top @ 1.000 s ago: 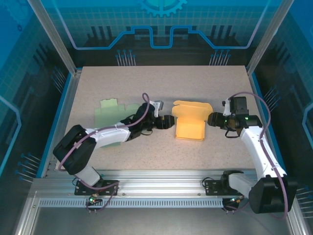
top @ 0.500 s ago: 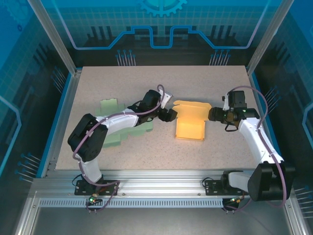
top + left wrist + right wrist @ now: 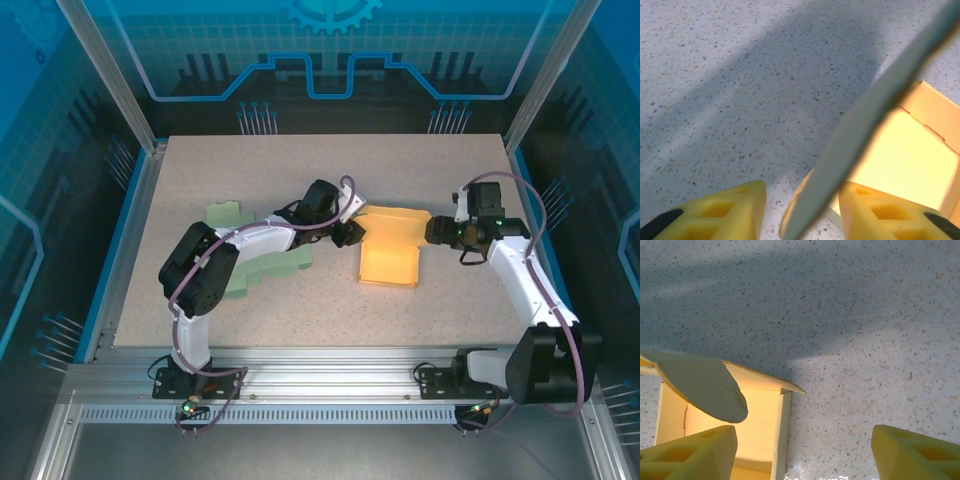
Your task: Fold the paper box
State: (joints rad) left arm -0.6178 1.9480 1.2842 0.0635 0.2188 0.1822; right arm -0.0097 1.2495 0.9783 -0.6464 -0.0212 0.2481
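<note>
Box: yellow paper box (image 3: pixel 388 262), thin smooth card, rectangular tray shape w/ low walls, open top; sits centre-right on table, betw. the two grippers
Box flaps: far flap stands up along back edge; rounded tongue-shaped flap (image 3: pixel 700 385) juts over the interior in right wrist view
Table: pale speckled stone-look top (image 3: pixel 300 170), matte
Left gripper: (image 3: pixel 347 233) at box's far-left corner; jaws apart, a thin pale flap edge (image 3: pixel 875 95) runs diagonally betw. them, blurred, not pinched (gap on one side)
Fingers: yellow blocky pads (image 3: pixel 735 210) w/ recessed pockets
Right gripper: (image 3: pixel 432 237) at box's right wall; jaws wide apart, held high beside the far flap's right end, gripping nothing
Other: flat green card sheet (image 3: pixel 225 225), notched outline, lies left, partly under left arm
</note>
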